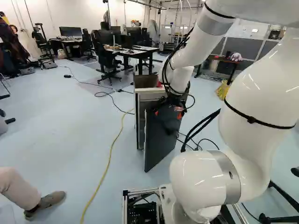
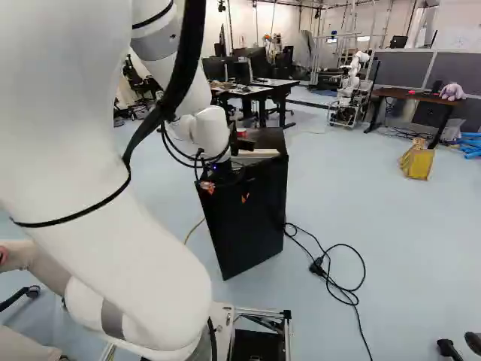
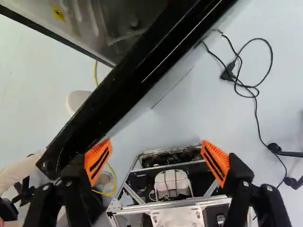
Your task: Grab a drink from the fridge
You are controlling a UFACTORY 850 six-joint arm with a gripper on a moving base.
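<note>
One fridge (image 2: 268, 141): standing ahead of the base (image 3: 177, 218), its top showing in both base views.
Door (image 1: 161, 140): hanging open, swinging out from the fridge toward the base.
Arm (image 1: 187, 46): reaching out and bending down at the fridge.
Gripper (image 1: 168, 113): hovering by the fridge's open door, pointing down; fingers standing wide.
Pads (image 3: 98, 162): one lying over the edge of the fridge door in the wrist view, contact hard to tell; the other standing well apart from it.
Drink: cannot tell where it is lying in the fridge; the inside is mostly hiding behind the door and arm.
Red thing (image 2: 241, 133): showing at the fridge's top, too small to name.
Yellow cable (image 1: 110, 161): running along the floor left of the fridge in the left base view.
Black cord (image 2: 346, 289): looping on the floor right of the fridge in the right base view.
Yellow bag (image 2: 417, 162): sitting farther right of the fridge, same view.
Another robot (image 2: 352, 79): standing well beyond the fridge.
Person (image 1: 21, 189): showing a leg and shoe, nearer than the fridge and left of it.
</note>
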